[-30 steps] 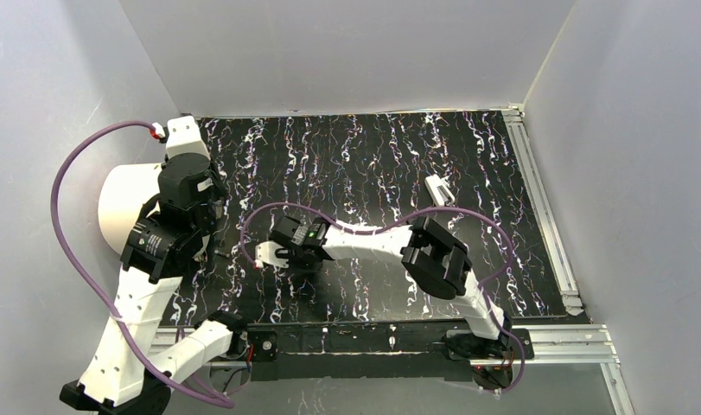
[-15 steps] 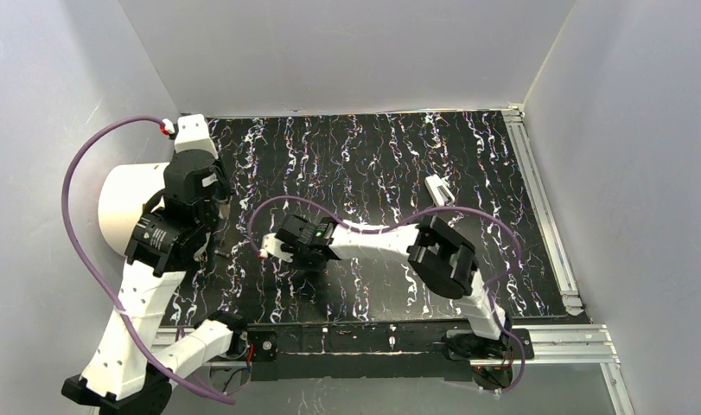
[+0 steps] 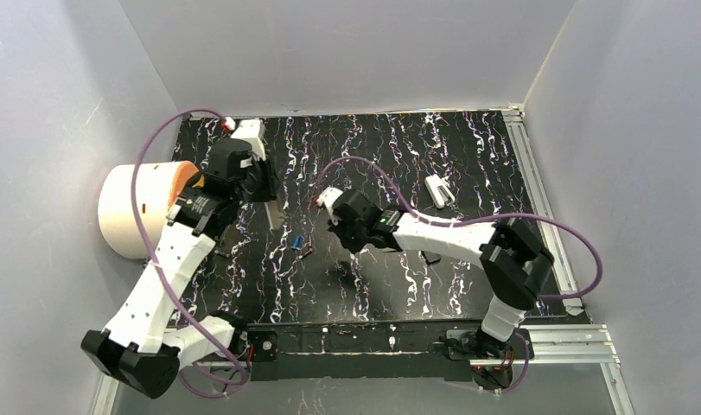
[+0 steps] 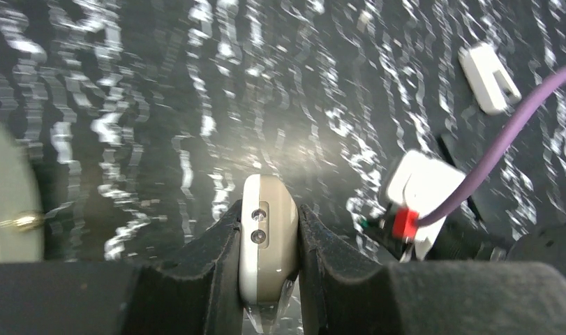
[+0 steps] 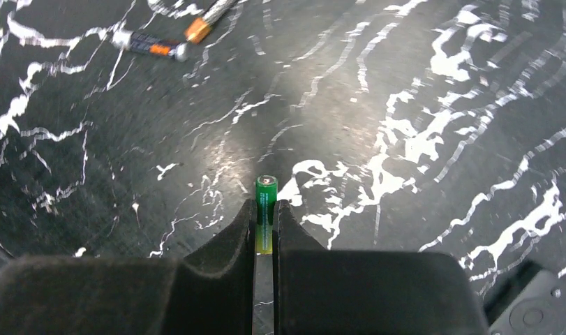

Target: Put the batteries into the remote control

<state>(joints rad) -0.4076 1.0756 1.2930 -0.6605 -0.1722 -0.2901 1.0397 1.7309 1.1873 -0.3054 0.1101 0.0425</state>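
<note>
My left gripper [image 3: 264, 186] is shut on the remote control [image 3: 276, 216], a pale grey-beige bar held above the mat at the left. In the left wrist view the remote [image 4: 268, 230] sits end-on between the pads of my left gripper [image 4: 269, 241], showing two small lenses. My right gripper [image 3: 342, 240] hangs over the mat's middle. In its wrist view the right gripper [image 5: 266, 216] is shut on a green battery [image 5: 266, 199] that pokes out past the fingertips. Two more batteries lie on the mat, one blue [image 3: 297, 243] and one dark [image 3: 308, 252], between the two grippers.
A white two-pronged piece [image 3: 437, 190] lies at the back right of the black marbled mat [image 3: 372, 156]. A small dark object [image 3: 430, 257] rests under the right forearm. A white cylinder [image 3: 126, 216] with an orange top stands off the mat's left edge. Metal rails [image 3: 541, 207] border the right side.
The right gripper has kept its hold on the green battery and moved right, uncovering the two loose batteries. The left arm has swung right with the remote.
</note>
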